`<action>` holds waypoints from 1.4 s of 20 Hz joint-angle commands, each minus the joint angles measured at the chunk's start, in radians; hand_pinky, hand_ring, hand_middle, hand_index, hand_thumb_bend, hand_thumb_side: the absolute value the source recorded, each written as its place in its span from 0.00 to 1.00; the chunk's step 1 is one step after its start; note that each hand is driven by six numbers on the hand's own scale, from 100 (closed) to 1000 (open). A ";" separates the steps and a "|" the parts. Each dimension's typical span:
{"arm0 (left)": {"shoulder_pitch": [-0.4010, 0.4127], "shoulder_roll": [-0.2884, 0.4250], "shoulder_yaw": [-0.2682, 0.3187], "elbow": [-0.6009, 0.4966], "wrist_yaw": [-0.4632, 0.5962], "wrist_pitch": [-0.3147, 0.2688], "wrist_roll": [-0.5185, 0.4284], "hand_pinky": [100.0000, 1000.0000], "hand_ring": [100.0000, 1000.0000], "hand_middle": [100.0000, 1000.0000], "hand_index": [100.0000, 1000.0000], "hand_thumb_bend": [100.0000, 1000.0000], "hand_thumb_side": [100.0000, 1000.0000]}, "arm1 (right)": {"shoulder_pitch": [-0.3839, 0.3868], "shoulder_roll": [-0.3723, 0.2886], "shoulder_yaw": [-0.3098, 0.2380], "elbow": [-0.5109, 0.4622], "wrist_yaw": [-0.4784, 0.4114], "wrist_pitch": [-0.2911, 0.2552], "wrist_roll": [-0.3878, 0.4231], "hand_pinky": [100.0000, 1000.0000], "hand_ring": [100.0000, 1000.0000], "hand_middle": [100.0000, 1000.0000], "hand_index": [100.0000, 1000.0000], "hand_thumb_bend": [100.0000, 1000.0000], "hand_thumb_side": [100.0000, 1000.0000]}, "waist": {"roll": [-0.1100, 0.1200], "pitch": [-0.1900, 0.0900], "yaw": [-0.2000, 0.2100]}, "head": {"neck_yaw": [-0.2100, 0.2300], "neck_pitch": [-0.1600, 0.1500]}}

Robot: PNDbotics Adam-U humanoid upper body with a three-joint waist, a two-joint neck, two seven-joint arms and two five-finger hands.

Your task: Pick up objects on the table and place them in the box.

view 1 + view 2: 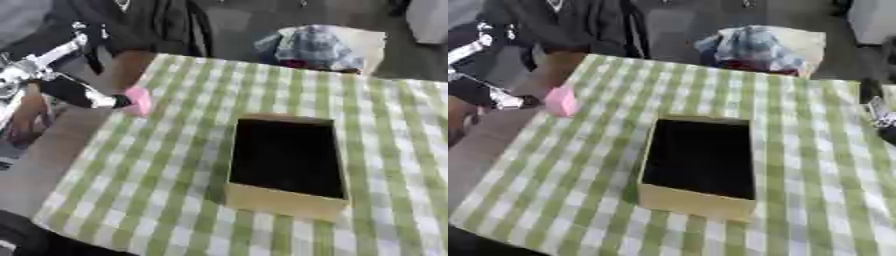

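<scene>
Reaching in from the left, the robot's left hand (112, 101) hangs over the bench's left edge with a small pink object (138, 100) at its tip; the pictures are too blurred to tell whether its fingers are pinching the object or only touching it. The pink object sits at the left edge of the bench (157, 165), near the far left corner, well apart from the box (286, 200).

The box, an open cardboard one with a dark inside, stands near the middle of the bench, its long sides running from the near edge toward the far edge. Green-and-white checked cloth lies bare all round it, with wide room on its left toward the pink object and along the near edge.

At the far edge a bundle of blue-grey patterned cloth (752, 46) sits in a pale holder whose shape is hard to make out. In the right eye view a dark and silver part (880, 112) shows at the right edge, cut off by the frame; it may be the right hand, and its fingers cannot be read. The near left corner of the bench is in view, with something dark beyond it.
</scene>
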 commanded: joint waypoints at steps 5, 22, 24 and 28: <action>-0.168 0.007 -0.063 0.269 -0.177 -0.079 -0.043 0.79 0.77 0.75 0.85 0.77 0.24 | -0.012 -0.028 0.001 -0.007 -0.007 -0.004 0.008 0.68 0.80 0.83 0.91 0.15 0.37 | 0.004 -0.021 -0.006 | 0.006 0.011; -0.347 -0.153 0.006 0.756 -0.539 -0.149 0.203 0.78 0.79 0.74 0.83 0.69 0.09 | -0.017 -0.023 0.008 -0.005 -0.011 -0.008 0.016 0.68 0.80 0.83 0.91 0.14 0.37 | -0.009 -0.010 -0.022 | 0.006 0.009; -0.353 -0.159 0.011 0.773 -0.549 -0.148 0.216 0.78 0.79 0.74 0.83 0.69 0.10 | -0.020 -0.023 0.009 -0.006 -0.012 -0.008 0.017 0.68 0.80 0.83 0.91 0.14 0.37 | -0.010 -0.005 -0.027 | 0.007 0.007; -0.363 -0.162 0.020 0.784 -0.551 -0.146 0.231 0.78 0.79 0.74 0.83 0.66 0.10 | -0.023 -0.022 0.010 -0.007 -0.013 -0.009 0.018 0.68 0.80 0.83 0.91 0.14 0.37 | -0.011 0.008 -0.036 | 0.008 0.005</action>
